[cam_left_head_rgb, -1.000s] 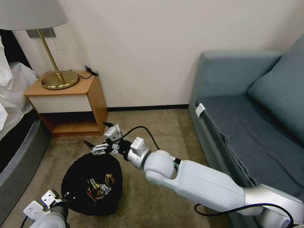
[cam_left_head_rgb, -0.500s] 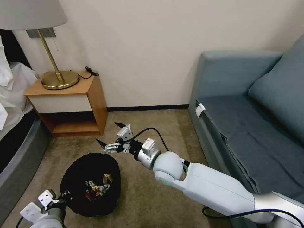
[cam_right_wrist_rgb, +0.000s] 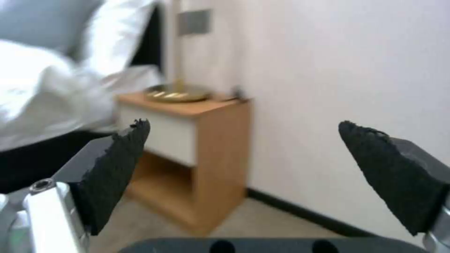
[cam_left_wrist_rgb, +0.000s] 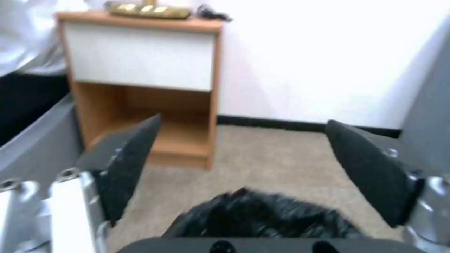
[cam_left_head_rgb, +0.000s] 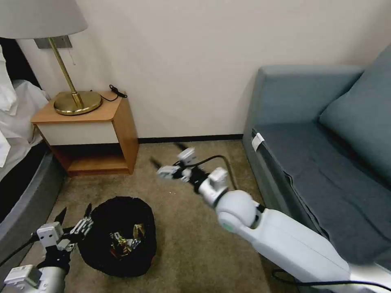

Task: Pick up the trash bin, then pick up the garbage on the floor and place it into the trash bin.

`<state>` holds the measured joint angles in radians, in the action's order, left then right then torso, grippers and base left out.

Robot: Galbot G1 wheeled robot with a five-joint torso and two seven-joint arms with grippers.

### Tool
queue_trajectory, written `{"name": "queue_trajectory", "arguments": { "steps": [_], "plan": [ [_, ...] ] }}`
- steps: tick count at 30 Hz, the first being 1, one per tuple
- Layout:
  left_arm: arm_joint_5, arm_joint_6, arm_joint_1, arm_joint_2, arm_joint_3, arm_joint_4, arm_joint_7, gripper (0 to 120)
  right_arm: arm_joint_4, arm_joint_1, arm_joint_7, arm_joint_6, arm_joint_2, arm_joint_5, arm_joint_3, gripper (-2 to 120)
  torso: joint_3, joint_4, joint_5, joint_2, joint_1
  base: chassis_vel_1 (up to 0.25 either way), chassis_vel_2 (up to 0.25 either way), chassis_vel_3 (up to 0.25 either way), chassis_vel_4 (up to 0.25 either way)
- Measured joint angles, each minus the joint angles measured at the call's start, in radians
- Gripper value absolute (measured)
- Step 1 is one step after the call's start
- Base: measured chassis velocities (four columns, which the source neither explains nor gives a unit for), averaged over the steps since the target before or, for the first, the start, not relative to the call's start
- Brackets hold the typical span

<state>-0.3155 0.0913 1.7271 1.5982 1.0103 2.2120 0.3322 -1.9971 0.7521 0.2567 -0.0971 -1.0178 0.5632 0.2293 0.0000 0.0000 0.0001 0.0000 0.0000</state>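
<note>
The trash bin (cam_left_head_rgb: 102, 219), lined with a crinkly black bag, stands on the carpet at the lower left. Garbage (cam_left_head_rgb: 124, 241) lies inside it as a small heap of colourful wrappers. My left gripper (cam_left_head_rgb: 74, 211) is open just beside the bin's left rim, holding nothing. In the left wrist view that gripper (cam_left_wrist_rgb: 244, 154) spreads wide above the black bag (cam_left_wrist_rgb: 262, 218). My right gripper (cam_left_head_rgb: 167, 154) hangs open and empty above the carpet, beyond the bin and right of the nightstand. In its own wrist view the right gripper (cam_right_wrist_rgb: 244, 151) points at the nightstand and wall.
A wooden nightstand (cam_left_head_rgb: 122, 122) with a brass lamp (cam_left_head_rgb: 77, 101) stands against the wall at the back left. A bed (cam_left_head_rgb: 20, 191) runs along the left edge, and a blue sofa (cam_left_head_rgb: 317, 162) lines the right side. Bare carpet (cam_left_head_rgb: 191, 244) lies between bin and sofa.
My right gripper has swung from over the bin's far rim toward the wall and to the right. My left gripper has come up beside the bin's left rim, fingers spread.
</note>
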Motion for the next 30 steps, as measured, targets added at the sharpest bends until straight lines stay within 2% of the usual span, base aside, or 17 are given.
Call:
{"name": "queue_trajectory", "arguments": {
  "steps": [3,6,9,10,13,14,17,25,30],
  "plan": [
    [0.015,-0.012,-0.013,-0.019,-0.023,0.004,0.012,100,-0.065,0.152,0.023,-0.013,-0.019,-0.056,-0.174,100,0.000,-0.0002,0.0000,0.000,0.000,0.000,0.000,0.000,0.000],
    [0.015,-0.014,-0.018,-0.030,-0.033,0.007,0.013,100,-0.106,0.219,0.036,-0.026,-0.038,-0.077,-0.263,100,0.000,0.0000,0.0000,0.000,0.000,0.000,0.000,0.000,0.000],
    [0.016,-0.011,-0.030,-0.060,-0.048,0.006,0.014,100,-0.203,0.384,0.058,-0.046,-0.096,-0.122,-0.418,100,0.000,-0.0002,-0.0001,0.000,0.000,0.000,0.000,0.000,0.000],
    [0.016,-0.011,-0.030,-0.060,-0.048,0.006,0.014,100,-0.203,0.384,0.058,-0.046,-0.096,-0.122,-0.418,100,0.000,-0.0002,-0.0001,0.000,0.000,0.000,0.000,0.000,0.000],
    [0.010,-0.011,-0.046,-0.078,-0.061,-0.003,0.009,100,-0.259,0.526,0.058,-0.042,-0.161,-0.195,-0.488,100,0.000,-0.0002,-0.0001,0.000,0.000,0.000,0.000,0.000,0.000],
    [0.010,-0.011,-0.046,-0.078,-0.061,-0.003,0.009,100,-0.259,0.526,0.058,-0.042,-0.161,-0.195,-0.488,100,0.000,-0.0002,-0.0001,0.000,0.000,0.000,0.000,0.000,0.000],
    [0.015,-0.034,-0.051,-0.084,-0.074,-0.012,-0.008,100,-0.290,0.626,0.048,-0.024,-0.235,-0.299,-0.534,100,0.000,-0.0001,-0.0002,0.000,0.000,0.000,0.000,0.000,0.000],
    [0.040,-0.112,-0.034,-0.089,-0.071,-0.032,-0.052,100,-0.300,0.733,0.028,0.014,-0.313,-0.429,-0.552,100,0.000,0.0000,-0.0003,0.000,0.000,0.000,0.000,0.000,0.000],
    [0.026,-0.121,-0.032,-0.094,-0.075,-0.055,-0.064,100,-0.306,0.770,0.024,0.020,-0.340,-0.465,-0.552,100,0.000,0.0001,-0.0003,0.000,0.000,0.000,0.000,0.000,0.000]
  ]
}}
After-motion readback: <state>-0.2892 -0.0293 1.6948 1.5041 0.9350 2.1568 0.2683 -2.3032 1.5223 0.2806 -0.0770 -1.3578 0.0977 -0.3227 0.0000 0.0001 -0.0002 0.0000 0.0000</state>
